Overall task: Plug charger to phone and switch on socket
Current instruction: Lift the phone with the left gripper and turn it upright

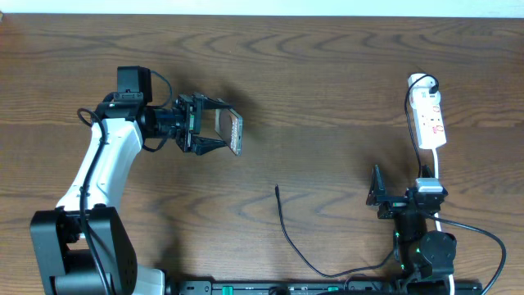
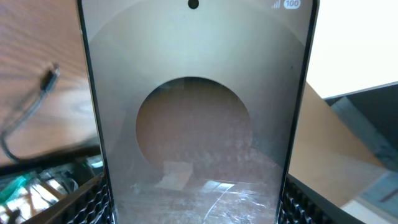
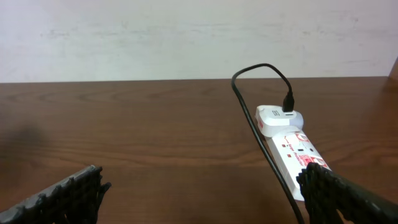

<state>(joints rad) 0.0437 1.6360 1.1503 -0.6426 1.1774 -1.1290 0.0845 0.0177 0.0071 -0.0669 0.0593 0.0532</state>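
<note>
At the left tool (image 1: 219, 131), the phone (image 1: 233, 133) is clamped by its long edges between the two fingers and stands nearly on edge, its screen turned back toward the wrist camera. From that camera the lit screen fills the middle of the view, a large dark brownish disc on paler grey, with a finger (image 2: 81, 202) showing at each lower corner. Past the phone's left edge in that view, the charger (image 1: 282, 221) lies on the bench (image 1: 327, 74). Its plug tip points away from the robot's base, well apart from the phone, with only bare wood between them. From the tip the cable trails in a loose curve to the bench's near edge.

Over on the right, the right tool (image 3: 205, 186) is held well above the bench with its jaws spread wide and nothing between them. Just ahead of its right finger (image 3: 348, 193) lies the socket (image 3: 292, 146). A white adapter (image 3: 277, 118) sits at the socket's far end with a black lead (image 3: 261, 68) plugged into its top. That lead arches up, then runs back along the strip's left side. Whether the socket is switched on cannot be told.
</note>
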